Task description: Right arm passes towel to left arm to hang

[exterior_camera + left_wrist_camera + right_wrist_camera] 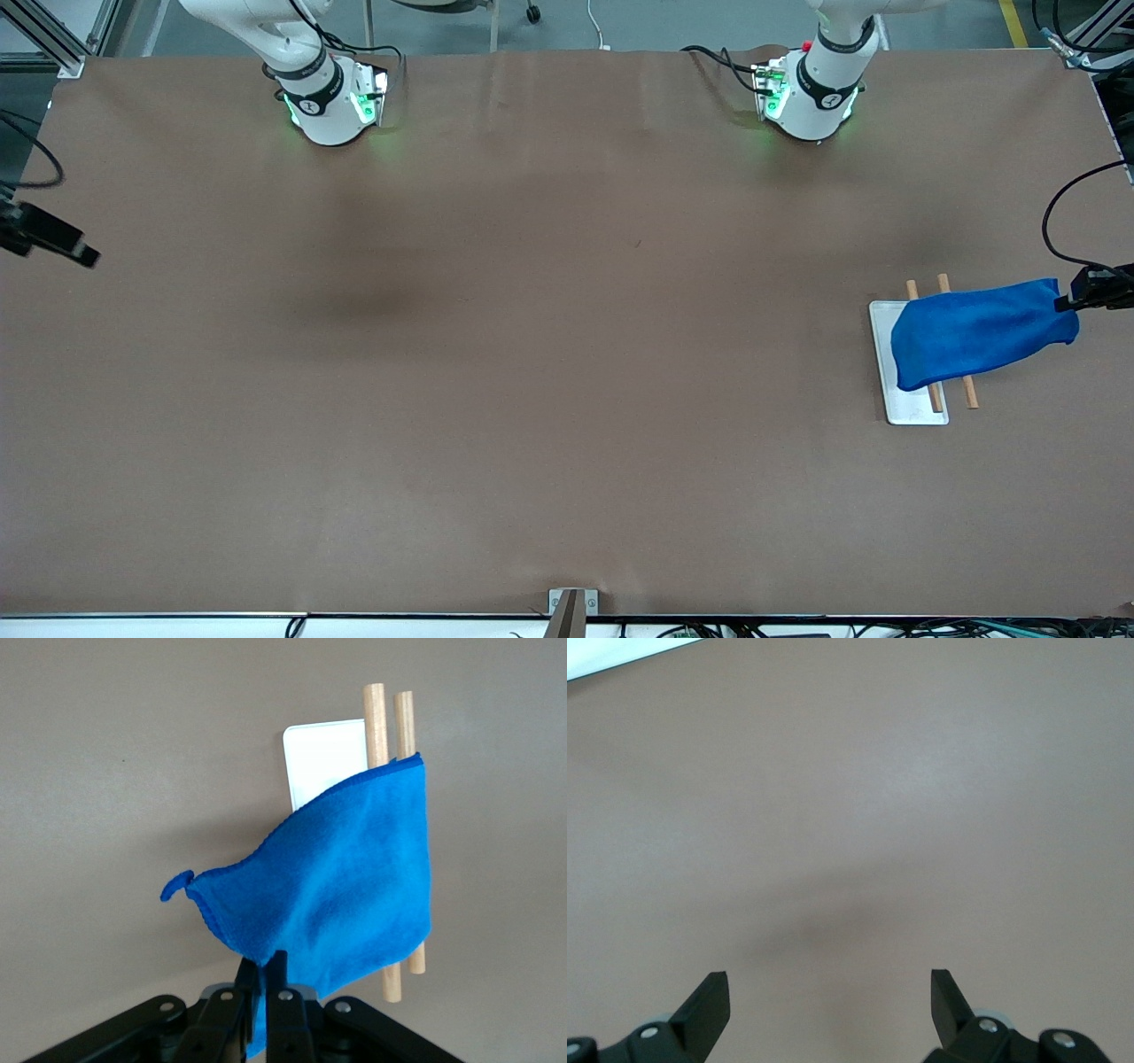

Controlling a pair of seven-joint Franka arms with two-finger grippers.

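one towel (354, 886) edge pinched, left gripper (263, 979)

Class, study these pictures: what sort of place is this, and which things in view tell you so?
Probably a robotics lab or test bench. Two arm bases are bolted to a paper-covered table, cables trail round its edges, and the left gripper holds a blue towel draped over a small wooden rack.
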